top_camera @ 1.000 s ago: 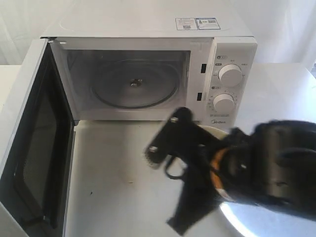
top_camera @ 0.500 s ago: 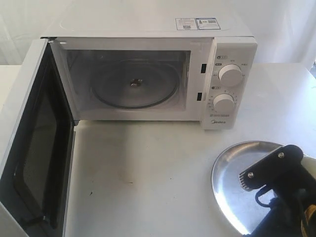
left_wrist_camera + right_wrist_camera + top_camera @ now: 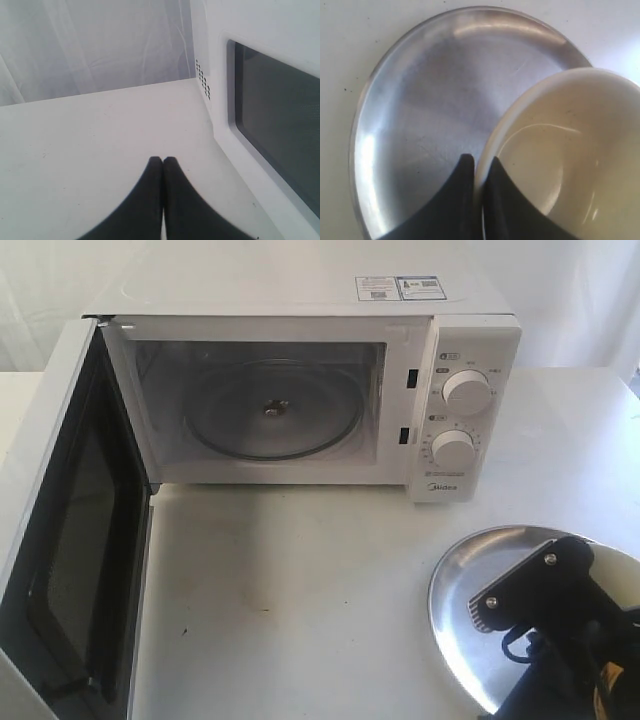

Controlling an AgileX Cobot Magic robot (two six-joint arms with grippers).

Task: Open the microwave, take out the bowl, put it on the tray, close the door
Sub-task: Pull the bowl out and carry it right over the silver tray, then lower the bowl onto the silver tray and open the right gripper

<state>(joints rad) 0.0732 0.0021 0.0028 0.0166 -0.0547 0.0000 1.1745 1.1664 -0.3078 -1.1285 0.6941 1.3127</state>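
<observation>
The white microwave [image 3: 300,390] stands at the back with its door [image 3: 70,540] swung wide to the left; the cavity holds only the glass turntable [image 3: 272,410]. The silver tray [image 3: 470,610] lies at the front right. My right gripper [image 3: 479,162] is shut on the rim of the cream bowl [image 3: 575,155], one finger inside and one outside, over the tray [image 3: 445,100]. In the exterior view the right arm [image 3: 545,620] hides part of the bowl. My left gripper [image 3: 163,160] is shut on nothing, low over the table beside the door's outer face [image 3: 270,115].
White table [image 3: 290,590] spans the front; a white curtain hangs behind. Two dials [image 3: 466,392] sit on the microwave's right panel. The open door juts toward the front left corner.
The right arm has swung from in front of the microwave down to the right, carrying the bowl over the tray. In the last half second it shifted slightly left and lower.
</observation>
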